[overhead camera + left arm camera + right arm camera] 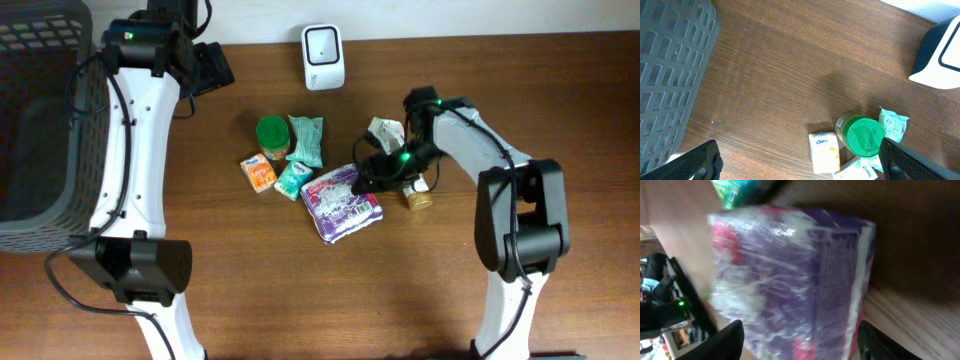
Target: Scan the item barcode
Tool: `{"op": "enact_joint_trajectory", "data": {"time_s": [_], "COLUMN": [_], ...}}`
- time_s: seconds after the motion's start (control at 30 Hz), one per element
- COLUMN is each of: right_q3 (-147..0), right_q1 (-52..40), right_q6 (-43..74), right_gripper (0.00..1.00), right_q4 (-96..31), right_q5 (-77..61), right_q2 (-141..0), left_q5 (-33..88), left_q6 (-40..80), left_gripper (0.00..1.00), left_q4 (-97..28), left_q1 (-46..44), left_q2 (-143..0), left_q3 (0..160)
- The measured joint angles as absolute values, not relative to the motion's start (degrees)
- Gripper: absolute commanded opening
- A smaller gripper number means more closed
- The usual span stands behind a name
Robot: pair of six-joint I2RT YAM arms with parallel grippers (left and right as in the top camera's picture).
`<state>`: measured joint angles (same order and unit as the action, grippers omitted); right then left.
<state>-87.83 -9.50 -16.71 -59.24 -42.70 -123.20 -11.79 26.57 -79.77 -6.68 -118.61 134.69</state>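
At the far left of the bench (500,70), a dark mesh basket (40,110) stands beside the left arm. The left end effector (212,66) hangs near the far edge with its fingers spread wide and nothing between them. Its wrist view looks down on a green-lidded jar (863,136) and a small orange box (824,152).

The white scanner (323,43) stands upright at centre, against the far edge and between the two arms. Below it lies the loose cluster of goods. At the cluster's right end is the purple package (342,203), flat on the bench and turned at a slant to the bench edges.

The right end effector (372,172) sits at the package's right-hand far corner, so the package lies just to its left and toward the near edge. This arm is much the nearer of the two. In the right wrist view its fingers (725,340) are parted and straddle the package, whose long axis appears to run straight away from the camera. A bottle with a gold cap lies just to the right.

- **Contact:** the views do not show whether the pads touch the film wrapper.
- **Fingertips:** the wrist hides them in the overhead view.
- **Barcode:** none can be found in any view; the print on the wrapper is blurred and glossy.
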Motion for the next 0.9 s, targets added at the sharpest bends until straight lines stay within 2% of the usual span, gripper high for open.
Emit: {"op": "enact_joint_trajectory", "data": {"time_s": [0.07, 0.1, 0.13, 0.2, 0.23, 0.27, 0.53, 0.6, 0.67, 0.7, 0.73, 0.77, 0.8, 0.83, 0.9], "right_q3": [-84.60, -83.61, -82.94, -82.04, -81.87, -81.84, -83.40, -85.17, -86.32, -86.52, -86.72, -86.91, -86.96, -86.96, -86.96], "right_q1": [-9.50, -9.50, -9.50, -9.50, -9.50, -9.50, -9.50, -9.52, -9.80, -10.00, -10.26, -10.94, -11.38, -11.75, -12.34], "right_q6": [-16.64, -16.71, -16.71, -16.69, -16.49, -16.51, -13.37, -10.00, -3.53, 0.19, 4.23, 9.52, 11.86, 13.06, 14.37], "right_gripper": [0.70, 0.66, 0.51, 0.33, 0.16, 0.05, 0.04, 0.04, 0.04, 0.09, 0.24, 0.64, 0.72, 0.75, 0.75], "right_q4": [-55.16, -53.63, -52.51, -51.40, -51.11, -51.07, -54.41, -55.96, -56.23, -56.82, -57.80, -59.24, -59.83, -59.96, -59.70], "right_q5": [-44.49, -45.56, -46.72, -49.30, -50.09, -51.40, -57.74, -55.02, -46.44, -42.04, -37.15, -31.83, -29.15, -27.75, -25.71], "right_q2": [-123.24, -123.24, -123.24, -123.24, -123.24, -123.24, -123.24, -123.15, -122.32, -121.82, -121.36, -120.79, -120.46, -120.33, -120.31], "left_q5": [-11.79, -11.79, -11.79, -11.79, -11.77, -11.77, -11.77, -11.77, -11.79, -11.79, -11.79, -11.79, -11.79, -11.79, -11.79], "left_q6": [26.57, 26.57, 26.57, 26.57, 26.57, 26.57, 26.57, 26.57, 26.57, 26.57, 26.57, 26.57, 26.57, 26.57, 26.57], "left_gripper": [0.99, 0.99, 0.99, 0.99, 0.99, 0.99, 0.99, 0.99, 0.99, 0.99, 0.99, 0.99, 0.99, 0.99, 0.99], "left_q4": [-79.72, -79.77, -79.79, -79.77, -79.77, -79.79, -79.77, -79.79, -79.77, -79.77, -79.77, -79.75, -79.77, -79.77, -79.75], "left_q1": [-6.68, -6.68, -6.68, -6.68, -6.68, -6.68, -6.68, -6.68, -6.68, -6.68, -6.68, -6.68, -6.68, -6.68, -6.68], "left_q2": [-118.61, -118.61, -118.61, -118.61, -118.61, -118.61, -118.61, -118.61, -118.61, -118.61, -118.61, -118.61, -118.61, -118.61, -118.61], "left_q3": [134.69, 134.69, 134.69, 134.69, 134.69, 134.69, 134.69, 134.69, 134.69, 134.69, 134.69, 134.69, 134.69, 134.69, 134.69]}}
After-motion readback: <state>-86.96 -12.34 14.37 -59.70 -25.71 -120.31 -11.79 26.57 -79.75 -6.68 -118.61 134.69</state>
